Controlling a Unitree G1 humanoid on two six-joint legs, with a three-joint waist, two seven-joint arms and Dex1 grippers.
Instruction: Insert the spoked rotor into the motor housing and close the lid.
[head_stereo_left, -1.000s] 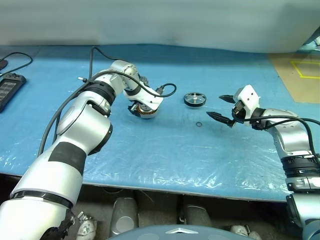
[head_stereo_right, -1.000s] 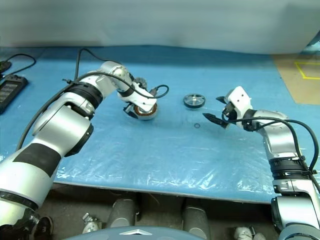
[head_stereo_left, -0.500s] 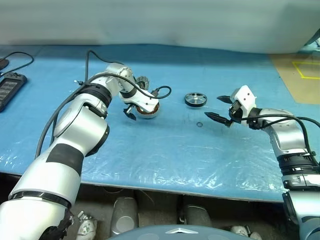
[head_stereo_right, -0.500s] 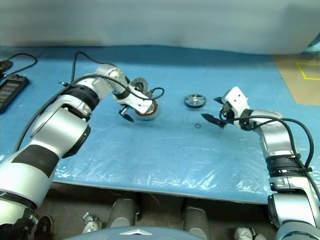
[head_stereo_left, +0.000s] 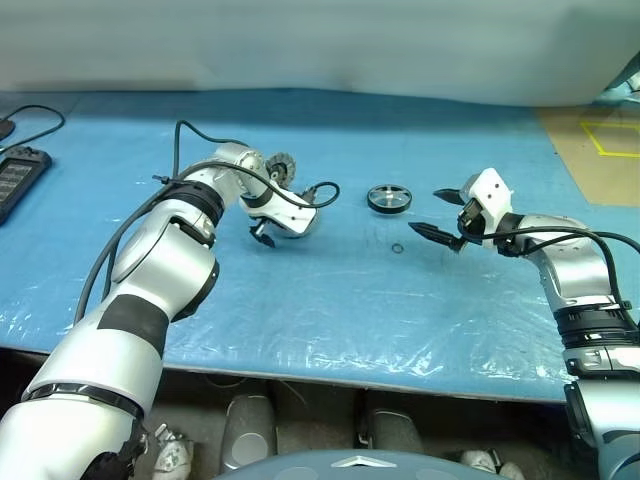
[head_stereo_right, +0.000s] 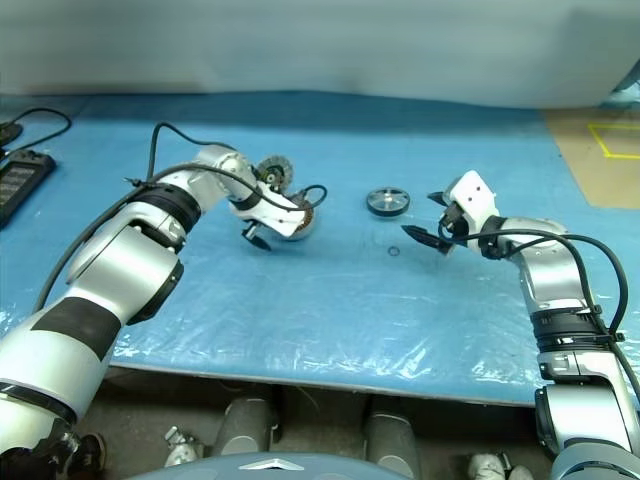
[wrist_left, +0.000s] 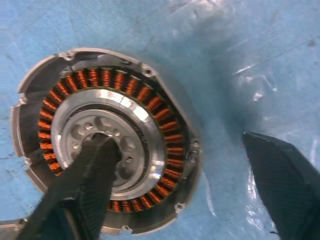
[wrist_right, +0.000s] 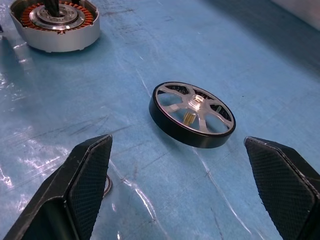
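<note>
Left gripper (wrist_left: 180, 170) straddling motor housing (wrist_left: 107, 140) wall, fingers spread — one in the hub. Right gripper (wrist_right: 192, 175) hanging wide open facing spoked rotor (wrist_right: 192, 114) — mid-table.

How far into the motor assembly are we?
Early. Nothing is assembled yet. The spoked rotor lies loose on the blue mat, in front of the open right gripper. In hand: the left gripper straddles the motor housing rim, one finger in its centre. Left: insert the rotor, fit the lid.

A blue plastic sheet (head_stereo_left: 330, 300) covers the table. A small dark ring (head_stereo_left: 397, 248) lies on it. At the far left edge sits a black device (head_stereo_left: 18, 178) with a cable.
</note>
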